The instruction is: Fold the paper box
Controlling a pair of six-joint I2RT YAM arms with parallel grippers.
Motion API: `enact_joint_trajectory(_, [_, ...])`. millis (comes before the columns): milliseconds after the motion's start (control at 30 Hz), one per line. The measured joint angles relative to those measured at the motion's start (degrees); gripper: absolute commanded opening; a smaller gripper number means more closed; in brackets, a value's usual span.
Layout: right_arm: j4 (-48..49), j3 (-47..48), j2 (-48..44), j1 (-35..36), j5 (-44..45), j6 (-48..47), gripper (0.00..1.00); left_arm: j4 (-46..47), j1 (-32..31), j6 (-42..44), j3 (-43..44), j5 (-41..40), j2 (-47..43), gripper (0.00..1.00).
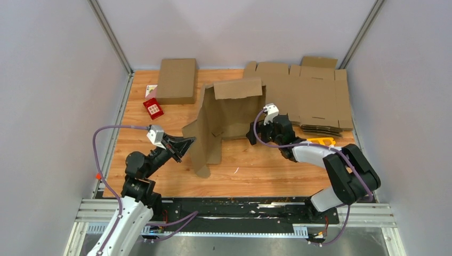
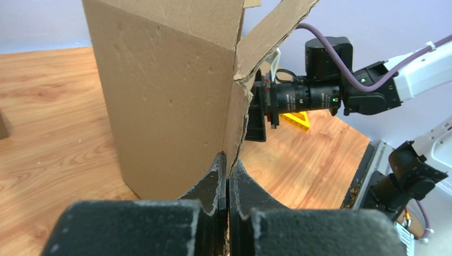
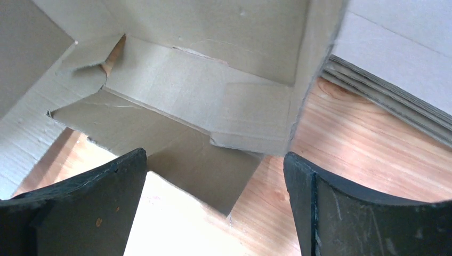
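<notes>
Table (image 1: 256,170): paper box (image 1: 224,120), blank pile (image 1: 314,98), folded box (image 1: 177,80).

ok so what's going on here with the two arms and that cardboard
Two robot arms are partway through folding the paper box, which stands half-raised in the middle of the table. The left gripper is shut on one of its edges, holding it up. The right gripper is wide open, facing the box's other side and gripping nothing. A pile of flat blanks lies at the far right.

Lab robot cell: grey walls (image 1: 53,80) enclose a wooden table (image 1: 256,170)
</notes>
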Motion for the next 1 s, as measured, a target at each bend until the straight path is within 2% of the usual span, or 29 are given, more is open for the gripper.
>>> enact_joint_trajectory(133, [-3.67, 0.39, -2.34, -0.48, 3.65, 4.96, 1.00, -1.73, 0.00, 1.18, 0.00, -1.18, -2.27, 0.00])
enact_joint_trajectory(333, [-9.84, 3.52, -0.31, -1.22, 7.34, 10.67, 0.98, -3.13, -0.02, 1.92, 0.00, -1.38, -3.17, 0.00])
enact_joint_trajectory(633, [-12.66, 5.42, 1.07, -2.49, 6.19, 17.44, 0.96, -3.10, 0.00, 2.14, 0.00, -1.38, -3.10, 0.00])
enact_joint_trajectory(733, [-14.29, 5.79, 0.96, -2.91, 5.05, 20.15, 0.91, -3.08, 0.00, 2.16, 0.00, -1.36, -3.10, 0.00])
enact_joint_trajectory(900, [-16.09, 3.45, -3.72, -2.36, 3.98, 26.84, 0.90, -3.06, 0.00, 2.29, 0.00, -1.31, -3.06, 0.00])
enact_joint_trajectory(1000, [-17.46, 3.02, -7.34, 0.26, 5.92, 28.26, 0.91, -3.06, 0.00, 2.32, 0.00, -1.29, -3.06, 0.00])
